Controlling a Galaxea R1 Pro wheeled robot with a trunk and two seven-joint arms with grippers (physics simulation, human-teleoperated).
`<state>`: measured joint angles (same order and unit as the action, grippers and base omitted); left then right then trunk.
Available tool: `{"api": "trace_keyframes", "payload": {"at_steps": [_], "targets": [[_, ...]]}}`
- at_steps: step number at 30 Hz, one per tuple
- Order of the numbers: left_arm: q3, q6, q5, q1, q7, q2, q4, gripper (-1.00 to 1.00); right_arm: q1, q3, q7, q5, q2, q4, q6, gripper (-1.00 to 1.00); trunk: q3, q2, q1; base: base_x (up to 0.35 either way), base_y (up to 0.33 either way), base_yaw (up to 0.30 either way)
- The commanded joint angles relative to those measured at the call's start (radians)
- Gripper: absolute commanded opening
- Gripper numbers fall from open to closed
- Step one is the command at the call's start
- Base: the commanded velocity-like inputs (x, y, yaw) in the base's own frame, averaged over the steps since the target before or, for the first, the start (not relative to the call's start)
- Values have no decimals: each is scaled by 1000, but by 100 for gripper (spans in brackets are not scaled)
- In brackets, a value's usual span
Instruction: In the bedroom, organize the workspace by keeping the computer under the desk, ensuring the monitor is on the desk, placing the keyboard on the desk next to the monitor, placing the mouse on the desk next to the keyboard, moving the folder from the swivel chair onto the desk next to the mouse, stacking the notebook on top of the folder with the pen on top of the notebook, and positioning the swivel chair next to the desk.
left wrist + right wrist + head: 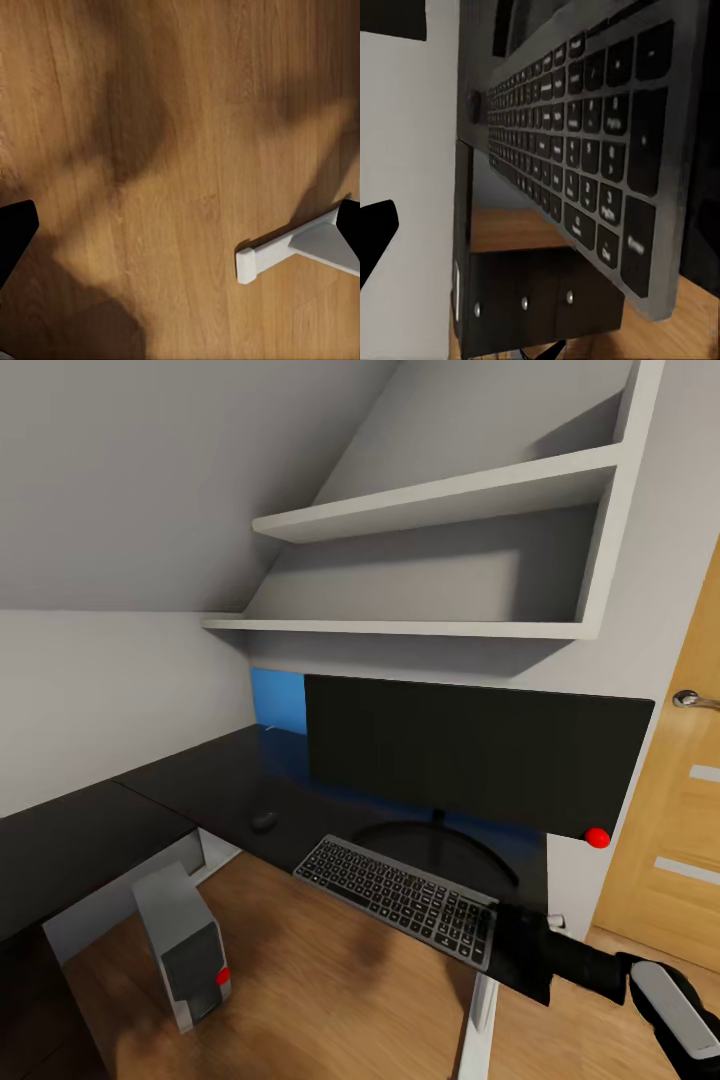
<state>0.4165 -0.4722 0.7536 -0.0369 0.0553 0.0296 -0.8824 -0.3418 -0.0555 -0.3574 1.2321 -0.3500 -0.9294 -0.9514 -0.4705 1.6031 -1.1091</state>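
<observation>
The monitor stands on the black desk, its screen dark. In front of it the keyboard lies along the desk's front edge, seemingly overhanging a little. Left of the keyboard sits the mouse. My right gripper is at the keyboard's right end, open. Up close, the keyboard reaches between its spread fingers. The computer stands on the floor by the desk's inner corner. My left gripper hangs open over bare floor. Swivel chair, folder, notebook and pen are out of view.
White wall shelves hang above the desk under the sloped ceiling. A blue back panel shows behind the monitor. An oak door stands close at the right. A white desk foot rests on the wood floor below the left gripper.
</observation>
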Motion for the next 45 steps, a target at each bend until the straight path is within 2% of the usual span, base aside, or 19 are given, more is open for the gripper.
{"api": "trace_keyframes", "payload": {"at_steps": [1, 5, 14, 23, 25, 30, 37, 38, 40, 41, 42, 45], "targets": [[2, -6, 2, 0, 1, 0, -1, 100, -4, -9, -6, -8, -8, 0, 25, 100, -1, 1, 0, 0, 0, 0], [2, -6, 1, 0, -3, 0, -1, 100, -11, -19, -4, -9, -21, 1, 100, 100, -1, 1, 0, 0, 0, 0], [2, -6, 2, 0, -5, 3, -1, 100, -14, -24, -5, -8, -24, -1, 134, 100, -1, 1, 0, -32, -31, 0], [1, -6, 2, 0, -5, 3, -1, 100, -12, -19, -11, -11, -19, -21, 204, 100, -1, 1, 0, -134, -129, 0], [1, -6, 3, 0, -5, 3, -1, 100, -12, -14, -11, -22, -21, -35, 210, 100, -1, 1, 0, -29, -28, 0], [1, -6, 3, 0, -5, 4, -1, 100, -10, -10, -12, -79, -14, -79, 215, 100, -1, 1, 0, -11, -10, 0], [0, -6, 3, 0, -3, 3, -1, 100, -7, -3, -10, -98, -11, -156, 216, 100, -1, 1, 0, -2, -2, 0], [-1, -6, 2, 0, 3, 0, -1, 100, -4, 24, -9, -104, -10, -210, 214, 100, -1, 1, 0, 0, 0, -23], [-1, -6, 2, 0, 4, -1, -1, 100, -2, 45, -8, -114, -13, -240, 213, 100, -1, 1, 0, 0, 0, -27], [0, -6, 3, 0, 4, -1, -1, 100, -1, 63, -8, -132, -14, -271, 213, 100, -1, 1, 0, 0, 0, -17], [0, -6, 11, 0, 5, -4, -1, 100, 8, 95, -2, -260, -7, -390, 207, 100, -1, 1, 0, 0, 0, -4], [-2, -7, 13, 0, 7, -6, -1, 100, 16, 106, -1, -316, -4, -426, 203, 100, -1, 1, 0, 0, 0, -2]]}}
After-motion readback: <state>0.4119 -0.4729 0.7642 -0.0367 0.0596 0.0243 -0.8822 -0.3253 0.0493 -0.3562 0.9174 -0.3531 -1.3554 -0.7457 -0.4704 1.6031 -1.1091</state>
